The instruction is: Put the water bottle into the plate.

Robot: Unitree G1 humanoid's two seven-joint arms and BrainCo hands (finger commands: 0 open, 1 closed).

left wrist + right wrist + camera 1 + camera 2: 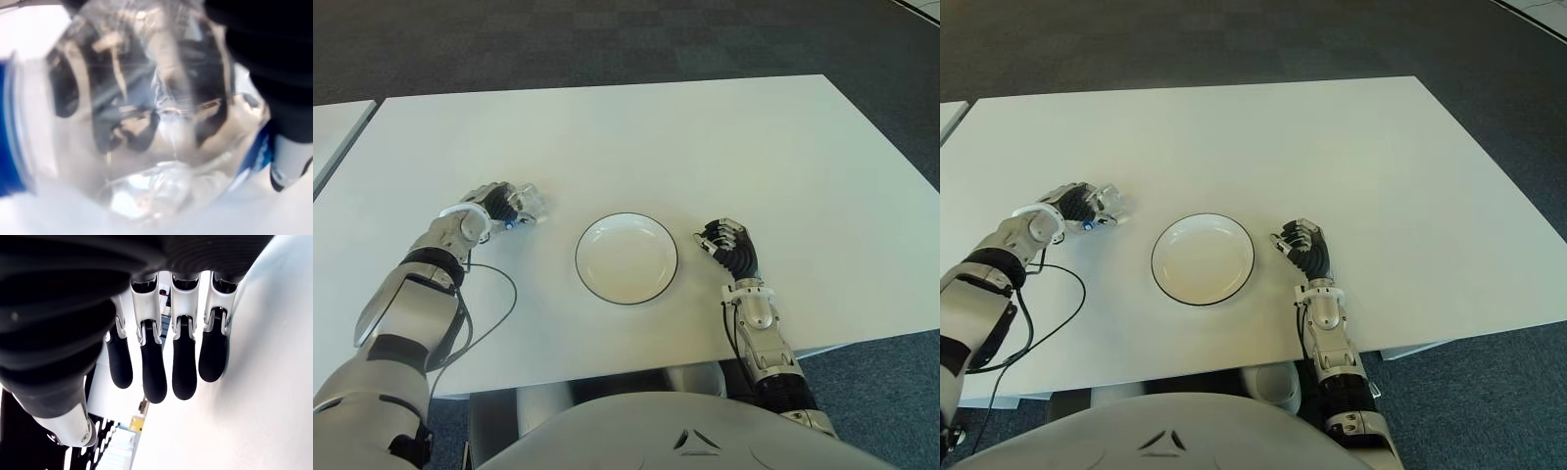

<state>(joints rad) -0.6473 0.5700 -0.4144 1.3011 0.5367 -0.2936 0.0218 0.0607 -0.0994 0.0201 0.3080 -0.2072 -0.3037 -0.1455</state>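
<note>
In the left eye view, the left hand is lying low on the white desk, to the left of the plate, with its fingers curling around a small clear water bottle that is lying on its side; the bottle's end is sticking out past the fingers toward the plate, probably so that a short sideways carry is enough to bring it over the rim. The plate is sitting empty between the two hands, a clear gap apart from each of them, so the bottle is not yet in it. The right hand is showing just to the right of the plate, holding nothing and seemingly idling while the left does the work. A thin black cable is looping across the desk beside the left forearm. The right eye view is showing the same layout, with the bottle in the left hand well to the plate's left. In the left wrist view, the clear plastic is filling almost the whole frame, with blue label edges and a dark finger pressing on it, which is fitting a firm grasp. In the right wrist view, the four dark fingers are hanging loosely bent, side by side, with nothing between them, close above the desk.
</note>
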